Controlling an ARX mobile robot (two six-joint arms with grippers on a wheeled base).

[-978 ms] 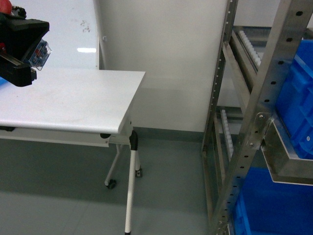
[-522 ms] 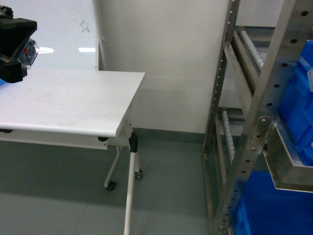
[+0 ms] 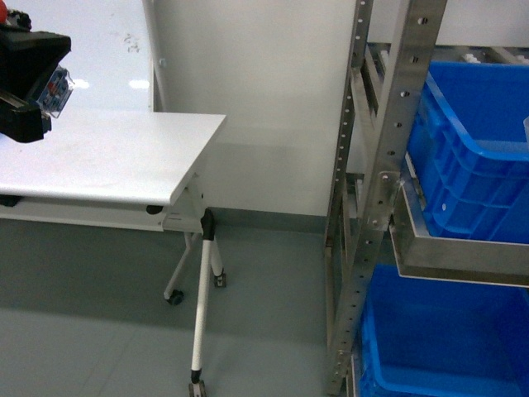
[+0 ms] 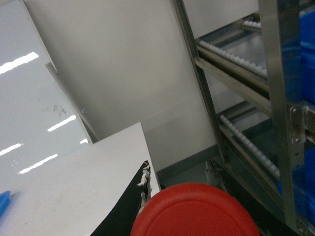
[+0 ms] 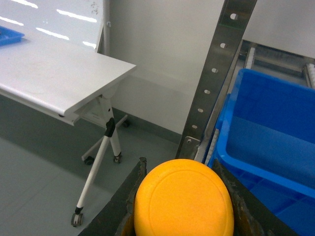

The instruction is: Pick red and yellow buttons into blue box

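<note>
1. Left claw, seen in the head view at the upper left edge, above the white tabletop: it is clamped on the red button. A sliver of red cap shows at the top left corner, and the clear base pokes out between the black fingers.
2. Left wrist view: the red cap fills the bottom centre, with a black finger against its left side.
3. Right claw, seen in the right wrist view only: it is closed around the yellow button, dark fingers touching the cap on both sides. This claw does not appear in the head view.
4. Blue box sits on the upper level of the metal rack, on the right of the head view. In the right wrist view it lies just beyond and to the right of the yellow cap.
5. A second blue bin sits on the level below.
6. Tabletop stands on a folding leg with castors on the grey floor.
7. Writing: none legible on buttons, box or rack. Faint dark marks on the white panel behind the tabletop are too small to read.
</note>
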